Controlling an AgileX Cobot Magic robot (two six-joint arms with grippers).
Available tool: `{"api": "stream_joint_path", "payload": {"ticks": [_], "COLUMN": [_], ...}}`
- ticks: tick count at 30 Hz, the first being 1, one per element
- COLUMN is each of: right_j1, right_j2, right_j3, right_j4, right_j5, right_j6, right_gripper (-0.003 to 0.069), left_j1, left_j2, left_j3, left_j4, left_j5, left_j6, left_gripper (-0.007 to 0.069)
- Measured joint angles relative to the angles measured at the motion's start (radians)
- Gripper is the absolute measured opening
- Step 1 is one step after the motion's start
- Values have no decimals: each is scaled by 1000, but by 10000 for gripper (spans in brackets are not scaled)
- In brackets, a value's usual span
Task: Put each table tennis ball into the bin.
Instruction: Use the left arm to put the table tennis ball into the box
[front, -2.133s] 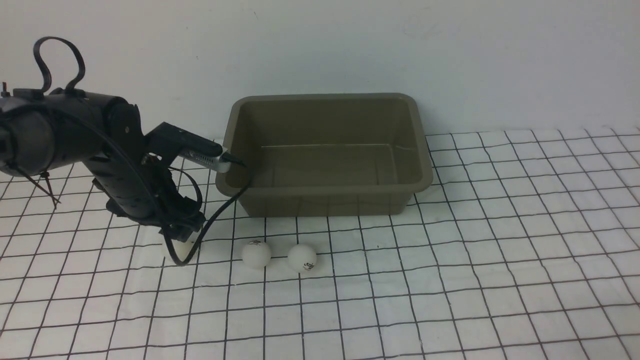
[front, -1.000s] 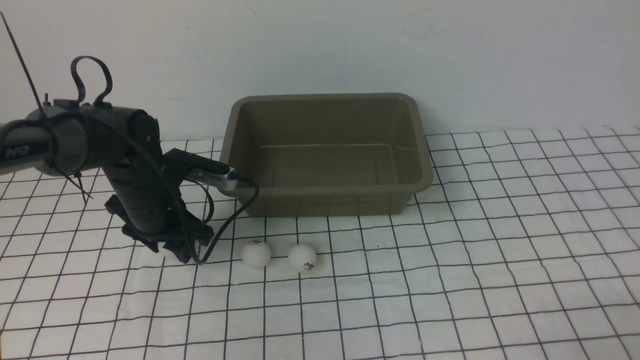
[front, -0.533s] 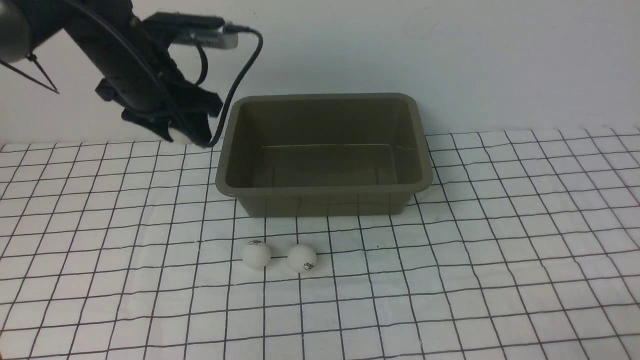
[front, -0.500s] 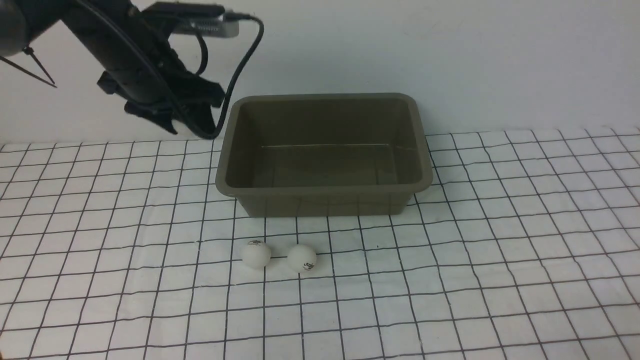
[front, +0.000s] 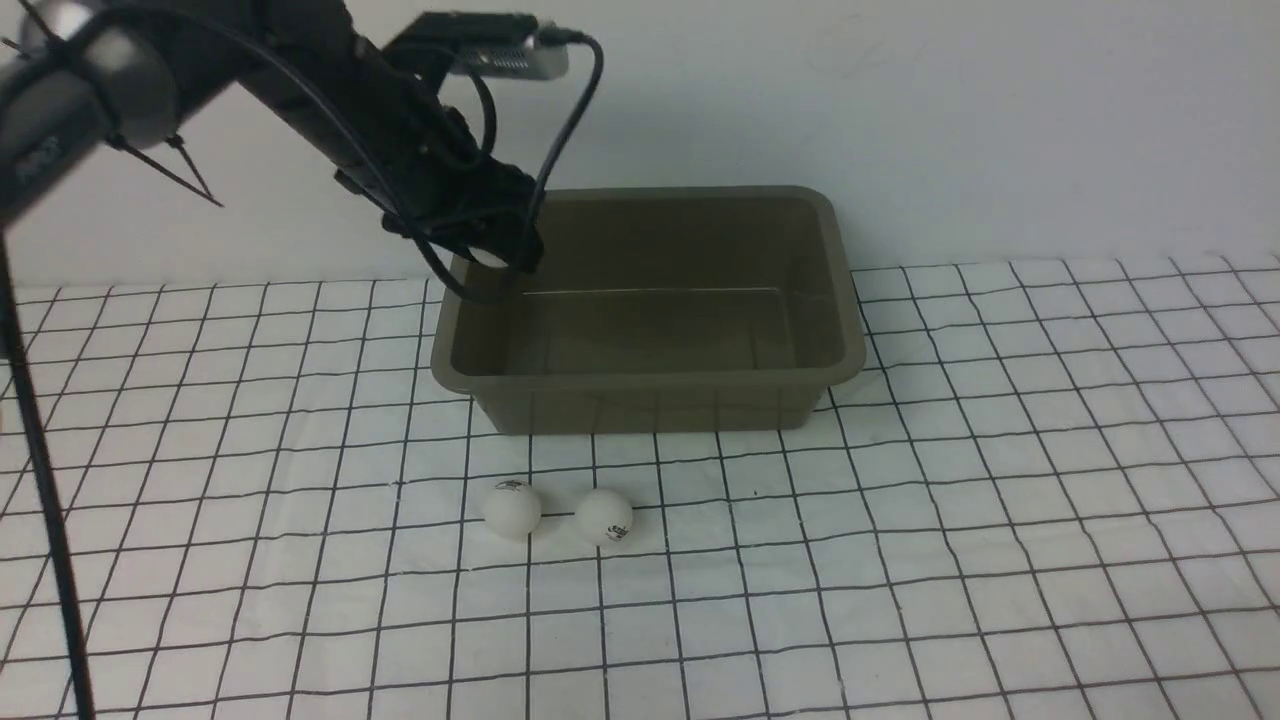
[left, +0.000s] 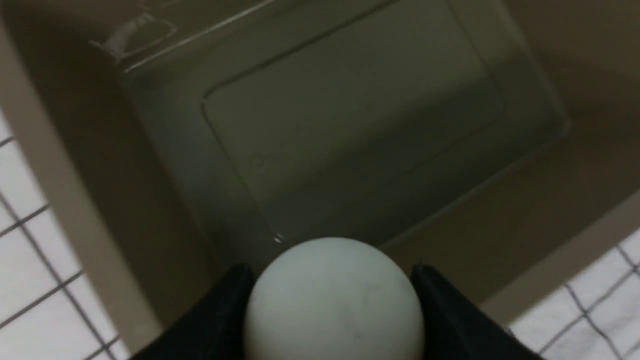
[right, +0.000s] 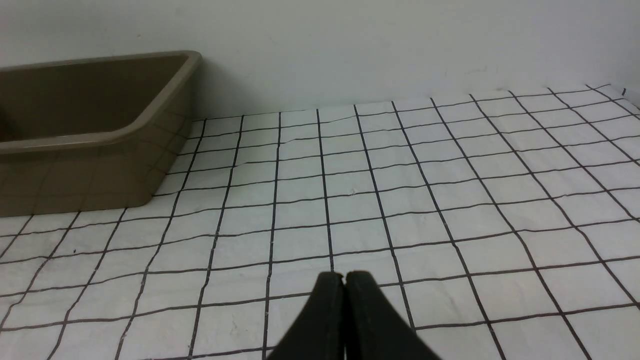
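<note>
While the left pincer (front: 497, 258) clamps a ball (left: 334, 300), its arm (front: 340, 95) slants down over the bin (front: 650, 380); the right pincer (right: 345, 281) sits closed

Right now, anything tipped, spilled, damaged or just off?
Nothing stands out. The bin sits upright and empty. Two table tennis balls rest apart on the grid cloth in front of it. The left gripper holds the third ball over the bin's left end.

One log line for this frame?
left gripper: shut on held ball, over bin | right gripper: shut, empty | loose balls: two, on cloth
</note>
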Motion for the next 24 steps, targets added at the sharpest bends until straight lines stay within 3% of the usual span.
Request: {"api": "stream_joint_path", "payload": {"ticks": [10,20,24], "right_j1": [0,0,0], "right_j2": [0,0,0], "right_j3": [0,0,0], "right_j4": [0,0,0], "right_j5": [0,0,0], "right_j6": [0,0,0], "right_gripper": [-18,-18,-18], "left_j1": [-59,-63,-63], "left_j2": [44,58,58], "left_j3": [0,-7,-69], "left_j4": [54,54,65], "left_j5": [-97,-100,-9], "left_j6": [74,103,100], "left_gripper": [354,541,563]}}
